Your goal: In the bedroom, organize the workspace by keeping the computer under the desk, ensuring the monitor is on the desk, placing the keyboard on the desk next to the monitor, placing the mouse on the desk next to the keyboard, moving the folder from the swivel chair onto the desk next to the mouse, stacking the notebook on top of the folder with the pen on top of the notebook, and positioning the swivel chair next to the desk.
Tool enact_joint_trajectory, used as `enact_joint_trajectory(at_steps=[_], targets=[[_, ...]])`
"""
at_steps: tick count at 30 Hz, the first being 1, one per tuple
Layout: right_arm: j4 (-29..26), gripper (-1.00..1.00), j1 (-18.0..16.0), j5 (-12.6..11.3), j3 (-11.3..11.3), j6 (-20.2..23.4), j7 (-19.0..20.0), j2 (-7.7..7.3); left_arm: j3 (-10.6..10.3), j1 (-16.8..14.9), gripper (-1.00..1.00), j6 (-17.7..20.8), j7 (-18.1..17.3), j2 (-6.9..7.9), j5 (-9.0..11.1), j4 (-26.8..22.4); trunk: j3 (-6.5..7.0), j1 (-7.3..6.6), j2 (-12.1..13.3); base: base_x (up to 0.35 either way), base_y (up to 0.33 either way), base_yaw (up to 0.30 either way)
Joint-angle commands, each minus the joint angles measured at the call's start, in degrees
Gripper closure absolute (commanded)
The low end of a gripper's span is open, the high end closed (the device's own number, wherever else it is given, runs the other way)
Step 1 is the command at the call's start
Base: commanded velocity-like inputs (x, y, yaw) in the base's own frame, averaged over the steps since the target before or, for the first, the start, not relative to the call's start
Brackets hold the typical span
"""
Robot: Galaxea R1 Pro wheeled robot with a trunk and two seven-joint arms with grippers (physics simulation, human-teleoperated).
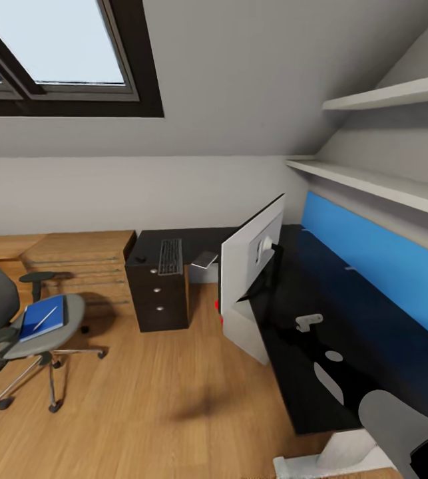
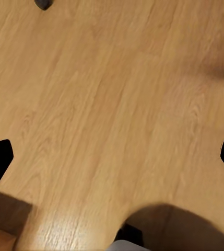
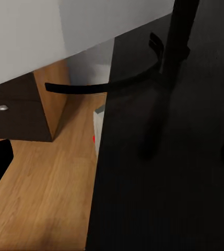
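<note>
The folder point(image 1: 42, 319) is being carried on the swivel chair point(image 1: 14, 319) seat, a pen point(image 1: 44, 317) lying across it. It is judged thin, light and slippery, best pinched at an overhanging edge. The left gripper point(image 2: 112, 151) and right gripper point(image 3: 112, 154) are being held wide, empty.
</note>
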Motion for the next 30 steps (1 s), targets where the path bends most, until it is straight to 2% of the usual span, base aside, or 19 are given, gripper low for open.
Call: enact_joint_trajectory(at_steps=[1,6,15,30], targets=[[0.1,-1.0,-0.1,-0.6,0.4,-0.2,0.2,-0.03,-0.1,0.0,-1.0,-0.2,0.0,0.01,0.6,0.0,-0.11,0.03,-0.1,0.0,0.065,-0.294],[0.1,-1.0,-0.1,-0.6,0.4,-0.3,0.1,0.0,-0.1,0.0,-1.0,-0.2,0.0,-0.01,0.6,0.0,-0.11,0.03,-0.1,0.0,0.212,-0.247],[0.1,-1.0,-0.1,-0.6,0.4,-0.3,0.1,0.05,-0.1,0.0,-1.0,-0.2,0.0,0.07,0.5,0.0,-0.11,0.03,-0.1,0.0,0.294,-0.031],[0.9,-1.0,-0.1,-0.6,0.3,-2.0,0.1,-0.09,-0.1,0.0,-1.0,-0.1,0.0,0.07,0.6,0.0,-0.11,0.03,-0.1,0.0,0.019,-0.001]])
